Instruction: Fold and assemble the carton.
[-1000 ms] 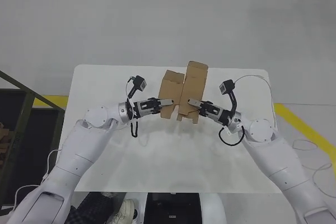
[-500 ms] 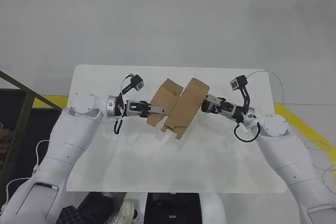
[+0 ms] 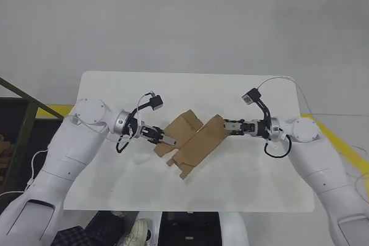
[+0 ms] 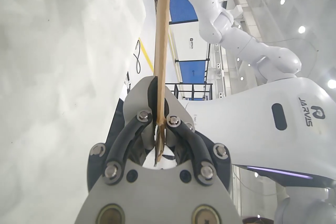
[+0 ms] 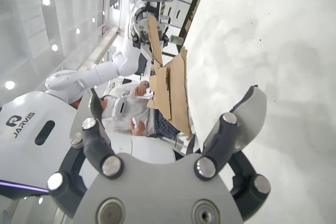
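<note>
The brown carton is held flattened and slanted in the air above the middle of the white table, with its flaps toward the front edge. My left gripper is shut on its left edge. In the left wrist view the cardboard runs edge-on out from between that gripper's pinched fingers. My right gripper sits at the carton's right edge. The right wrist view has this gripper open, fingers spread wide, and the carton just ahead of them with no grip on it.
A dark rack with a green frame stands left of the table. Yellow floor tape runs along the right side. Bare tabletop surrounds the carton at the back and the front.
The carton was held raised near the table's back; it has moved, still raised, toward the front. Both arms spread outward, and the right gripper has let go of its edge.
</note>
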Controlling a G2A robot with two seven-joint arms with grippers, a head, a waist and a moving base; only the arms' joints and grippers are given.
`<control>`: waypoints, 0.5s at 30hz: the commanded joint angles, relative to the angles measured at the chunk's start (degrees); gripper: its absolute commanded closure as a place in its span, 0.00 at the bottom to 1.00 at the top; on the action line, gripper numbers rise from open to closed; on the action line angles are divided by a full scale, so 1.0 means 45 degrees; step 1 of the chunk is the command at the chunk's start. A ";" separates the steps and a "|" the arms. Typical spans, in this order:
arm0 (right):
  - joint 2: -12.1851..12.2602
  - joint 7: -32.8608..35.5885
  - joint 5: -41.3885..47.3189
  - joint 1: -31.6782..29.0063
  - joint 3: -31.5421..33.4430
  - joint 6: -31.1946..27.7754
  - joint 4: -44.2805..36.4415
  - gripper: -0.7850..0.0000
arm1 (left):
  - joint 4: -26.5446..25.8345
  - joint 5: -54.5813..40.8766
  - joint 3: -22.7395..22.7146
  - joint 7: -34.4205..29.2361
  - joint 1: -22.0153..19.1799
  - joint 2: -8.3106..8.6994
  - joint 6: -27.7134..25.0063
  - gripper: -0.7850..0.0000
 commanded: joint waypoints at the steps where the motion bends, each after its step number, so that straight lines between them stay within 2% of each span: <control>1: 0.0006 0.0022 -0.0316 0.0234 -0.0349 0.0101 -0.0097 0.00 | -0.0162 -0.0133 0.0477 -0.0001 -0.0173 0.0324 0.0011 1.00; 7: 0.0173 0.0296 -0.0108 0.0628 -0.1144 0.0373 -0.0467 0.00 | -0.0269 -0.0746 0.1572 -0.0001 -0.0695 0.1050 -0.0166 1.00; 15: 0.0414 0.0545 -0.0069 0.1187 -0.2476 0.0620 -0.0492 0.00 | -0.0183 -0.1700 0.2625 -0.0001 -0.1350 0.1651 -0.0417 1.00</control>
